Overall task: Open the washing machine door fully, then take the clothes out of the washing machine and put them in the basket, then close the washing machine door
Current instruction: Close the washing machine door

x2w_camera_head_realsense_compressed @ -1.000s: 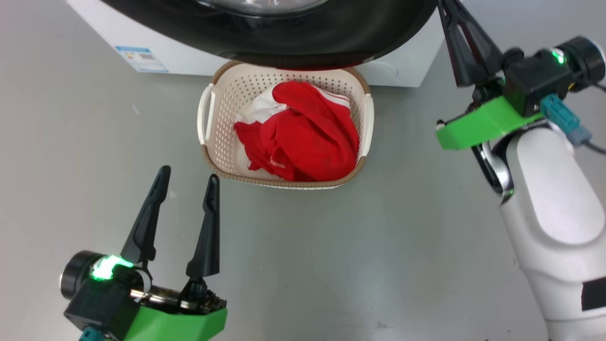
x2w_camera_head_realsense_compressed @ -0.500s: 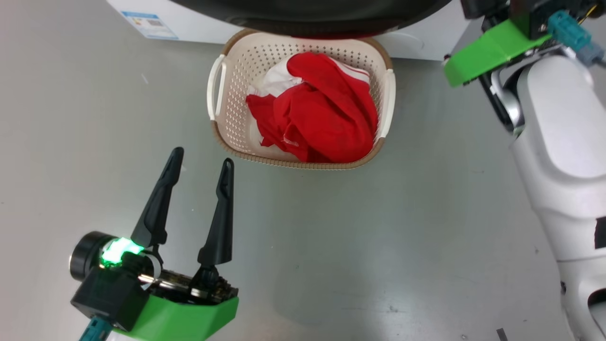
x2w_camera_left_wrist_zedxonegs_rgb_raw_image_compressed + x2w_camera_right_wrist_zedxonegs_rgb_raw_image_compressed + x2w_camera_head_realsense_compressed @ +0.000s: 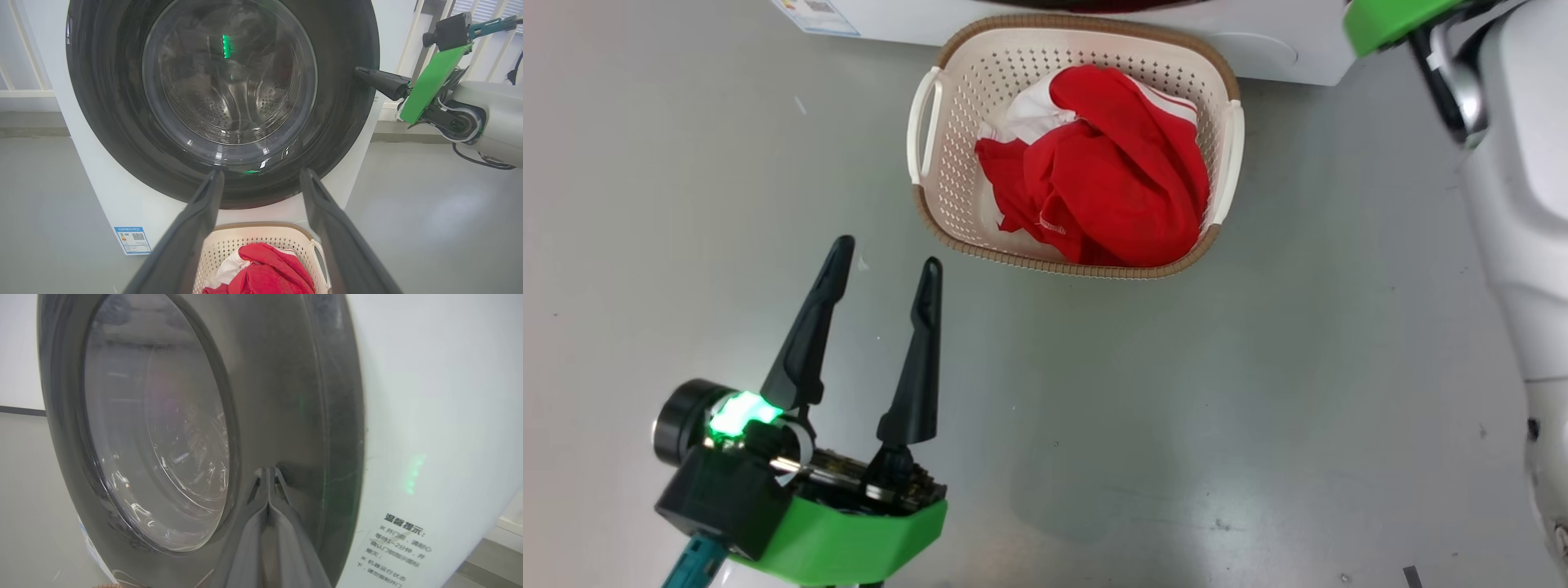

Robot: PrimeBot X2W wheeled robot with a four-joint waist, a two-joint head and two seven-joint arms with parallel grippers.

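Note:
The washing machine door (image 3: 343, 102), a black rim around a glass bowl, lies flat against the white washing machine (image 3: 94, 192). My right gripper (image 3: 267, 470) is shut, holding nothing, its tips pressed on the door's black rim (image 3: 310, 416); in the left wrist view the right gripper (image 3: 359, 71) touches the rim's right side. The red and white clothes (image 3: 1103, 188) lie heaped in the cream basket (image 3: 947, 204) on the floor just in front of the machine. My left gripper (image 3: 887, 255) hangs open and empty, short of the basket's near left corner.
A grey floor (image 3: 1176, 408) spreads around the basket. My pale right forearm (image 3: 1519, 163) rises along the right edge of the head view. A blue-bordered label (image 3: 132, 239) sits low on the machine's front. White railings (image 3: 416, 36) stand behind the machine.
The head camera has shifted, so the door and the right gripper's fingers have slid out of the top of that view. The clothes stay in the basket. The left gripper is still open.

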